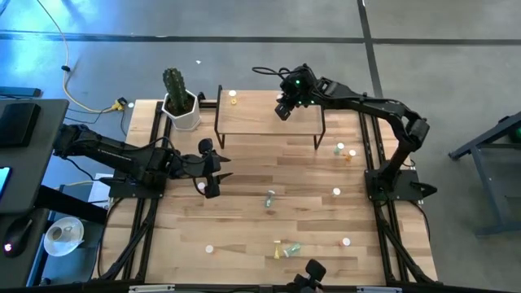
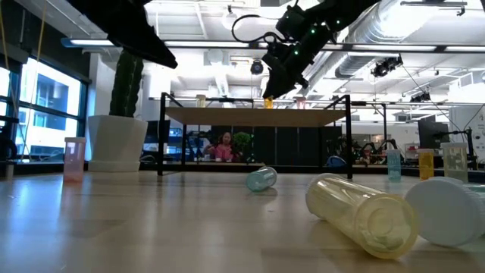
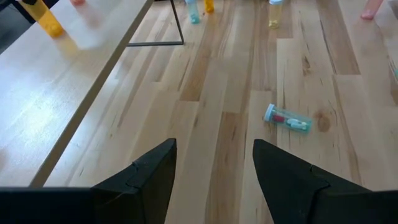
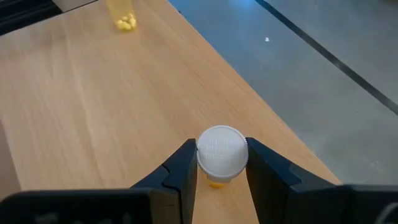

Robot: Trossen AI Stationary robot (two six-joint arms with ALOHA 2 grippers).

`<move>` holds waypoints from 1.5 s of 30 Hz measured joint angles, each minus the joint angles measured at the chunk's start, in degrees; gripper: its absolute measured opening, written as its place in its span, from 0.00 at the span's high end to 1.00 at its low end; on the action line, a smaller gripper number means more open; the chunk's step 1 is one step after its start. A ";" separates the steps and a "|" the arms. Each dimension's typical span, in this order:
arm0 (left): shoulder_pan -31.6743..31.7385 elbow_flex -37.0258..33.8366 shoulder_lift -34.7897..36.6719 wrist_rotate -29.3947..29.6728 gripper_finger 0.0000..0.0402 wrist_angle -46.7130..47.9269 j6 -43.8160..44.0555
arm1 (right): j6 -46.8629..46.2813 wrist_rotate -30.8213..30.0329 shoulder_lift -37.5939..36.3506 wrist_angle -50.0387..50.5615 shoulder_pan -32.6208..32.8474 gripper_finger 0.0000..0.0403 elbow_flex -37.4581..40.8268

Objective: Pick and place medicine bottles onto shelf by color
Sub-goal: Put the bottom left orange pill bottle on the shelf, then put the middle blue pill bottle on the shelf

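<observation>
Orange-yellow bottle with its white cap is clenched between your right gripper fingers, hanging just above the shelf, with a yellow bottle standing well ahead of the claw. You're on the placing step, I'd say: lower it, then release. Your left gripper waits empty and spread over the tabletop; whether the bottle's base touches the board is hidden.
</observation>
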State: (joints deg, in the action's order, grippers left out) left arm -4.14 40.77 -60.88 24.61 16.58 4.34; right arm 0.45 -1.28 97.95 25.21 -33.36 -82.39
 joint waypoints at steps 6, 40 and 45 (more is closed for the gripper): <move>0.00 0.00 0.00 -0.01 0.50 0.02 0.00 | -0.27 -0.08 0.00 0.07 -0.02 0.74 0.00; -0.02 0.00 0.00 -0.05 0.50 0.11 0.18 | 1.53 -0.04 0.11 11.43 0.02 0.61 -9.99; -0.02 0.00 0.00 -0.17 0.50 0.11 1.50 | 1.20 -0.08 0.07 18.42 1.08 0.61 -14.89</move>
State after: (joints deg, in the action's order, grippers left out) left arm -4.16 40.77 -60.88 24.44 16.69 5.84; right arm 1.64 -1.36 98.02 43.63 -32.29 -97.28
